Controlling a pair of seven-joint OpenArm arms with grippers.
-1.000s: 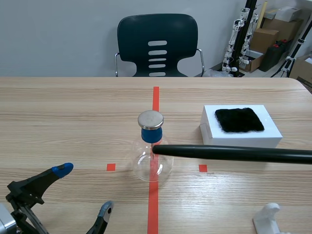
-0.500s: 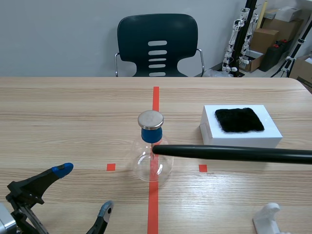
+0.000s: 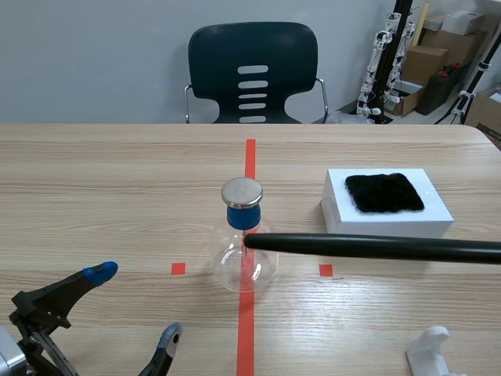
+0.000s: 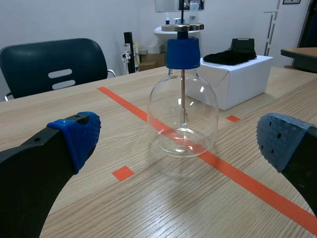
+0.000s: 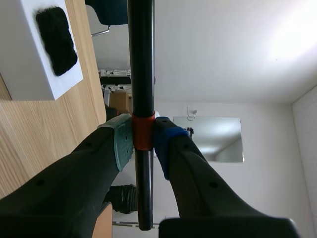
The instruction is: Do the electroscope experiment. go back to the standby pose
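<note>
The black rod (image 3: 376, 247) is running off the scene view's right edge, so the right fingers (image 5: 123, 144) clamping it are lying outside that view. Its tip is overlapping the glass flask (image 3: 244, 270); whether they are touching is not showing. The bottom edge is cropping a white object (image 3: 429, 351) and the left fingers (image 3: 100, 272) lower down.

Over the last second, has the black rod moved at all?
No. The black rod has its tip at the same spot as before, just under the blue stopper of the glass flask.
</note>
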